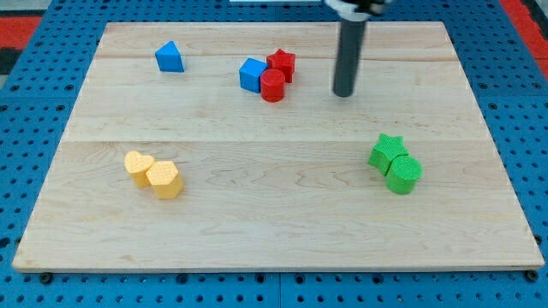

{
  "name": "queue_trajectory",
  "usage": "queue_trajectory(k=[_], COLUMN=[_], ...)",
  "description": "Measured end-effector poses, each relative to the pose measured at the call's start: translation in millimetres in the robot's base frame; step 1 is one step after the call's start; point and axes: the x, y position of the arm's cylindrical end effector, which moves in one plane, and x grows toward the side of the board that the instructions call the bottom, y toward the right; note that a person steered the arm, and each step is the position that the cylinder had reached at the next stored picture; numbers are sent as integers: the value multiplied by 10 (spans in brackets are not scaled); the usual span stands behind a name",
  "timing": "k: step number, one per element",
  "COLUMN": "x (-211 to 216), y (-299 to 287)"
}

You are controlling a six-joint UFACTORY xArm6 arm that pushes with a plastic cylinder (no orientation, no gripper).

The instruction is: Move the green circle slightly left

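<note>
1. Nearest the view's bottom is the front edge of the wooden board (274,257), a pale plank top lying on a blue pegboard (34,171).
2. At about 8 o'clock from the board's middle sit two yellow blocks. The yellow hexagon (164,180) touches a second yellow block (138,167) at its 10 o'clock; I cannot make out that one's shape for sure.
3. At about 4 o'clock from the middle is the green pair. The green circle (403,174) lies closest to the view's bottom, and the green star (387,151) touches it at its 11 o'clock.
4. My tip (343,93) rests on the board well apart from the green circle, at roughly 11 o'clock from it, with bare wood between us. I have no jaws to open or close; the rod touches no block and holds nothing.
5. At 9 o'clock from my tip, near but apart, is a tight cluster: the red circle (272,85) in front, the blue cube (253,74) touching it at its 10 o'clock, and the red star (282,63) touching at its 1 o'clock.
6. Farthest, at 10 o'clock from the board's middle, the blue triangle (169,57) stands alone, well apart from the cluster.
</note>
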Motion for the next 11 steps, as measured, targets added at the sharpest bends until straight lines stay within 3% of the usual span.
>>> queue_trajectory(k=[1,2,3,4,7,10,11], x=[-205,-93,520,1221,1551,1498,1710], y=[61,477,1204,1428,688,-433,-174])
